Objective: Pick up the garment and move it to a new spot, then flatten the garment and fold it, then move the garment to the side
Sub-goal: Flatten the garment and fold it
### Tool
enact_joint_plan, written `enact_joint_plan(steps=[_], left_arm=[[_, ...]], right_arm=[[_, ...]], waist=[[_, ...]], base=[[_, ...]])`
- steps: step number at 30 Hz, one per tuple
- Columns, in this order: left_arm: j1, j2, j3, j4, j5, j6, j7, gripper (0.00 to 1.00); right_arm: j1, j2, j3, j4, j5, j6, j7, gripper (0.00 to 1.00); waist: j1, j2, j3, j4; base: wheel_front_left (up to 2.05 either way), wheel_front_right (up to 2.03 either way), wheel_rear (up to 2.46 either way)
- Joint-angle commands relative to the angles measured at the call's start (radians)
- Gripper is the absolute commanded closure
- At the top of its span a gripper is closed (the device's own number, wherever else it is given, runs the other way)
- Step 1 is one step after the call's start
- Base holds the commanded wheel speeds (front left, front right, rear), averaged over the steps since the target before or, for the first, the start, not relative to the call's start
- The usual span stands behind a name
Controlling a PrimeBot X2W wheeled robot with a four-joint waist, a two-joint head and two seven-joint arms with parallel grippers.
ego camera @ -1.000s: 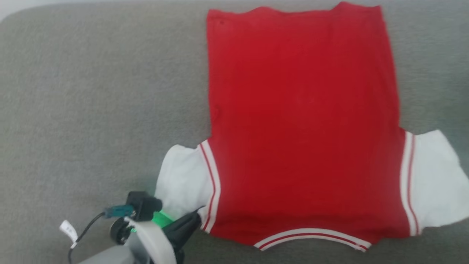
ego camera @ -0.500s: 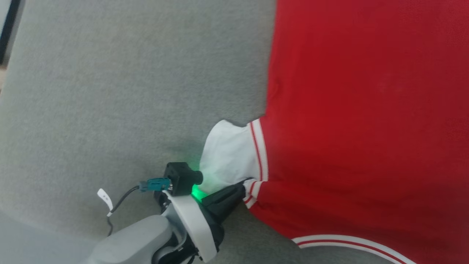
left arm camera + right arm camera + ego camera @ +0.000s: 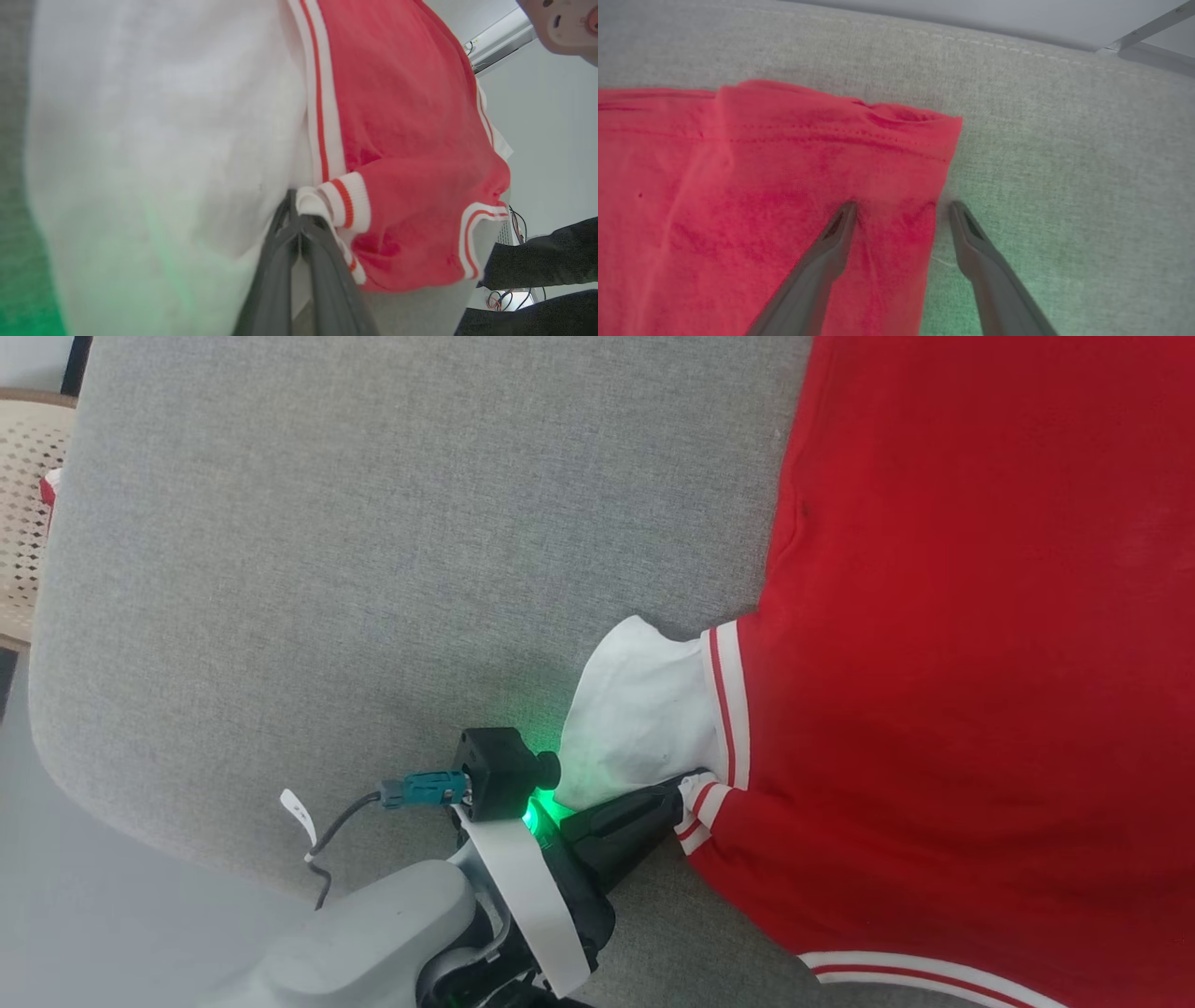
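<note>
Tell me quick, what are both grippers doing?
Left gripper: closed on the red jersey's striped trim.
Right gripper: open, straddling the jersey's edge, holding nothing.

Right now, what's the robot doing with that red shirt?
A red shirt lies spread out on a grey cushion. The robot's left jaws are shut on the striped trim beside one white sleeve. Its right jaws stand open at a red corner of the shirt, one finger over the cloth and the other over the cushion. No fold shows yet.
</note>
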Motion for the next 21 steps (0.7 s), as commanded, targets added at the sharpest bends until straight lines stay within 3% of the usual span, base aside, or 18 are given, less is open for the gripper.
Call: enact_joint_plan(steps=[1, 2, 4, 13, 21], left_arm=[[0.012, -0.034, -0.013, 0.107, -0.013, 0.030, 0.034, 1.00], [0.013, -0.036, -0.012, 0.105, -0.013, 0.030, 0.034, 1.00], [0.014, -0.040, -0.009, 0.104, -0.013, 0.030, 0.034, 1.00], [0.044, -0.023, 0.039, 0.105, -0.005, 0.030, 0.031, 1.00], [0.122, 0.047, 0.095, 0.097, -0.007, 0.026, 0.024, 1.00]], right_arm=[[0.045, 0.045, 0.024, 0.033, 0.003, 0.000, 0.024, 0.50], [0.044, 0.046, 0.028, 0.033, 0.005, 0.000, 0.029, 0.71], [0.039, 0.034, 0.029, 0.026, 0.001, 0.000, 0.013, 1.00], [0.092, -0.005, 0.038, -0.008, 0.055, -0.001, -0.076, 1.00], [0.358, -0.100, 0.144, -0.223, 0.280, -0.001, -0.146, 1.00]], waist=[[0.0000, -0.0002, 0.002, 0.000], [0.0000, -0.0002, 0.002, 0.000], [0.0000, -0.0002, 0.000, -0.002], [0.0000, -0.0002, -0.079, -0.039], [0.0000, -0.0002, -0.220, -0.113]], base=[[0.00, 0.00, 0.00], [0.00, 0.00, 0.00], [0.00, 0.00, 0.00], [0.00, 0.00, 0.00], [0.00, 0.00, 0.00]])
